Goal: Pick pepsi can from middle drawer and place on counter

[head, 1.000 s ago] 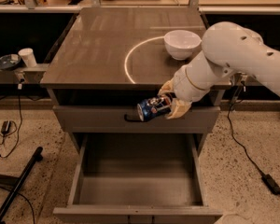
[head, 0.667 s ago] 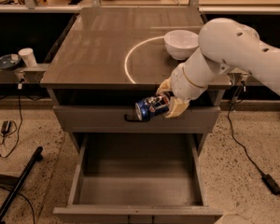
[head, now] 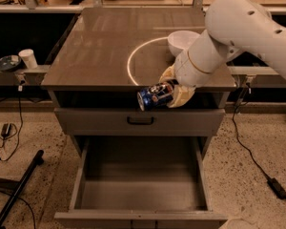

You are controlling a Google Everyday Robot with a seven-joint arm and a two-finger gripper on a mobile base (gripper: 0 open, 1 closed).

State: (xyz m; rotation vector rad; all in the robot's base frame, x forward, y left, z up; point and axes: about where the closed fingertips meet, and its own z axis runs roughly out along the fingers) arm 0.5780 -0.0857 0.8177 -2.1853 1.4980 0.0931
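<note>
Grey counter (head: pixel 100 46) lies just behind, seemingly slightly above, the pepsi can (head: pixel 155 95), pinched sideways by the gripper (head: pixel 169 88) over the middle drawer (head: pixel 138 187).

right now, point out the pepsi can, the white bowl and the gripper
pepsi can (head: pixel 154 97): camera view, on its blue side wall
white bowl (head: pixel 180 43): camera view, on its outer wall
gripper (head: pixel 171 88): camera view, midway between its fingers, shut on the pepsi can at the front edge of the counter (head: pixel 95 46)
</note>
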